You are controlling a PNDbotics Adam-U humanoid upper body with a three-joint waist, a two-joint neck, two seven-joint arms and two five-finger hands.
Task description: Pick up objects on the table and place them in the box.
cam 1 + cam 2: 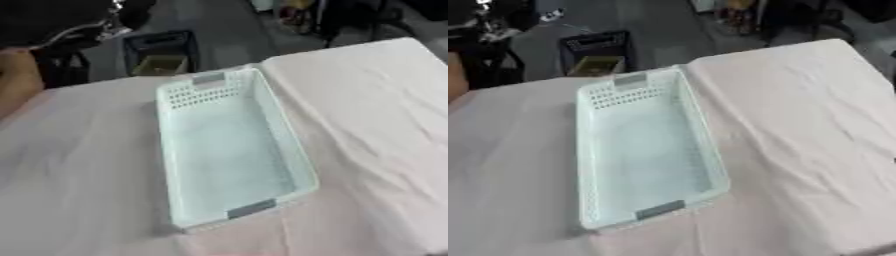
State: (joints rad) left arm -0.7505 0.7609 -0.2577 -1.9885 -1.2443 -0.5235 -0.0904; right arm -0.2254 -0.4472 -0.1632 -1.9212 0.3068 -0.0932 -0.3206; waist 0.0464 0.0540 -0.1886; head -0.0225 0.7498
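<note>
- My left hand shows only in part at the top left of both views, and my right hand in neither, so I cannot tell whether they are open or closed.
- Nearest me, the desk point(79, 175) is spread with a pale, creased cloth point(376, 130).
- On the cloth sits the box point(297, 160), a long pale-green plastic basket with its length running away from me, a grey handle point(251, 208) on the near end and another point(208, 78) on the far end.
- The box holds nothing I can see; its far wall is perforated.
- Beyond the desk's far edge, a dark crate point(160, 50) stands on the grey floor.
</note>
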